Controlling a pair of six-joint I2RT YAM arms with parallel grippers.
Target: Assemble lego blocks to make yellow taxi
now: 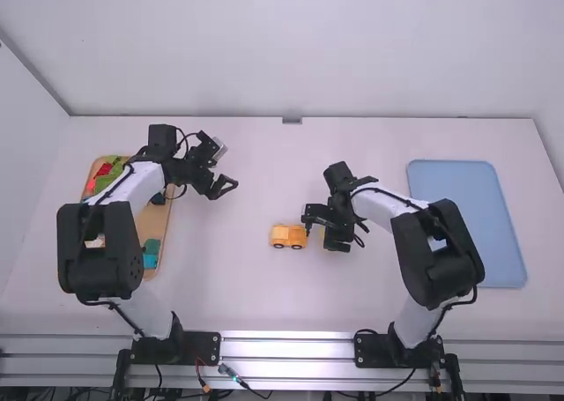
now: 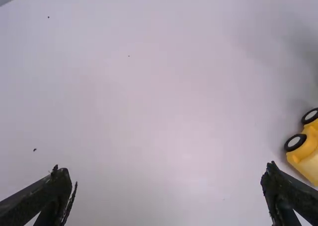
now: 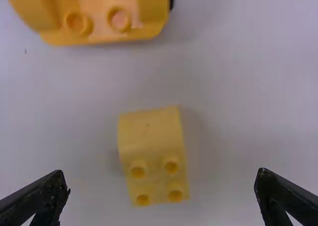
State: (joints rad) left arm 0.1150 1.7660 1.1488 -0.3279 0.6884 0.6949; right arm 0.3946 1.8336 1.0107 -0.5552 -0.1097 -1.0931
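My right gripper (image 1: 328, 230) is low over the table, just right of the yellow-orange wheeled car base (image 1: 289, 236). In the right wrist view the right gripper (image 3: 161, 184) is open, with a small yellow studded brick (image 3: 153, 154) on the table between and beyond its fingers; the car base (image 3: 102, 17) lies past it. My left gripper (image 1: 218, 182) is above the table, right of the wooden tray. The left wrist view shows the left gripper (image 2: 169, 179) open over bare table, and the car base (image 2: 307, 149) off to one side.
A wooden tray (image 1: 164, 220) with red, green and teal blocks stands at the left, partly under the left arm. A blue tray (image 1: 467, 225) lies at the right beside the right arm.
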